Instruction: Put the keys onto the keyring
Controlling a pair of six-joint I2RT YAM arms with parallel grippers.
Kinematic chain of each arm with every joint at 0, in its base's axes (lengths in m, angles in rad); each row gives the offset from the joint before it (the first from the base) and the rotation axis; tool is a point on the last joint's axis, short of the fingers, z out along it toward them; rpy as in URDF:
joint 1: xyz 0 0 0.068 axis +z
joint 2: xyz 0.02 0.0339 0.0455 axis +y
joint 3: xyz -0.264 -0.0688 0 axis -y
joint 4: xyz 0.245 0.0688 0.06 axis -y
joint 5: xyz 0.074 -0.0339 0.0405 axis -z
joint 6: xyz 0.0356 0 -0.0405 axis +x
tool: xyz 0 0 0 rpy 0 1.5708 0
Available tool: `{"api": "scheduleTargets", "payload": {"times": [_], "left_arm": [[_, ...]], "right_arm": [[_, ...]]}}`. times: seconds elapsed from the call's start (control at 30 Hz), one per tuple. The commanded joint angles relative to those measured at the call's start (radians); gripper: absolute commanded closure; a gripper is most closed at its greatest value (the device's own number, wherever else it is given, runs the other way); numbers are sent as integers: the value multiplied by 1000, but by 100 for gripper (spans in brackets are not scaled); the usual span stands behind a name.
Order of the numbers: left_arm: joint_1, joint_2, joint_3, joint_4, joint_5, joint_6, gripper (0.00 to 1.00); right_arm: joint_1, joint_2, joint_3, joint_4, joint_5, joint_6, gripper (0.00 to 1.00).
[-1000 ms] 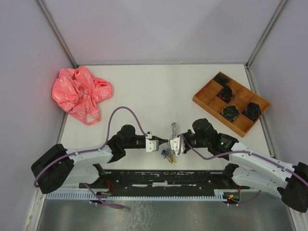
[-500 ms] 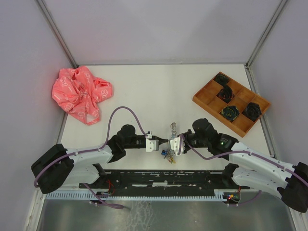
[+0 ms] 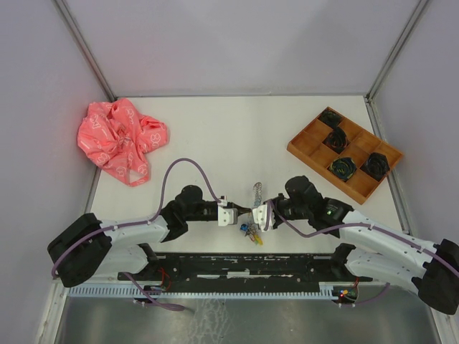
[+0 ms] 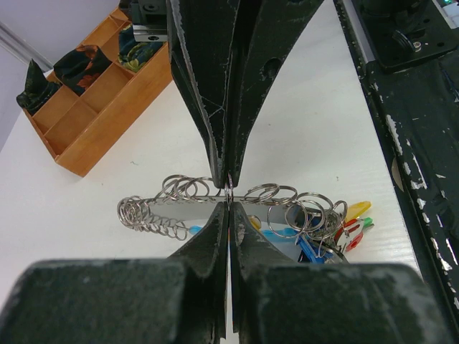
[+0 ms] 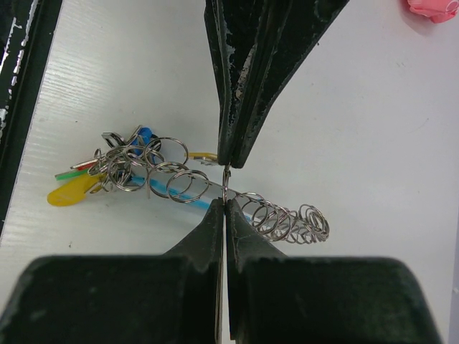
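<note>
Ring [image 4: 228, 190] pinched from both sides: left gripper [image 3: 242, 210] and right gripper [image 3: 252, 212] clamp it tip to tip, neither arm nearer. Keys [image 3: 251, 233] lie just on the near side of them, and the chain [image 3: 257, 192] runs away to the far side.

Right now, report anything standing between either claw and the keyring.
Nothing visible does. The left claw and right claw are both shut on a thin keyring, edge-on between their tips, above the keys and loose rings on the table.

Overhead; opposed wrist close-ups, common keyring [image 4: 272, 195]
</note>
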Motion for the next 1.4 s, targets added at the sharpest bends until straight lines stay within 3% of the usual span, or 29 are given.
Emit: {"api": "scheduleTargets", "payload": {"times": [0.0, 0.47, 0.7, 1.0, 1.37], "left_arm": [[-5, 0, 59, 50, 34, -6, 97], [-5, 18, 124, -70, 78, -39, 97], [49, 50, 156, -107, 201, -132, 97], [139, 76, 155, -87, 360, -257, 97], [159, 106, 116, -5, 302, -338, 97]], "right_arm": [[4, 18, 68, 27, -20, -21, 99], [19, 55, 111, -63, -2, -111, 99], [34, 28, 90, -55, 30, -161, 99], [34, -28, 53, 13, 11, -96, 99], [34, -89, -27, 247, -21, 104, 99]]}}
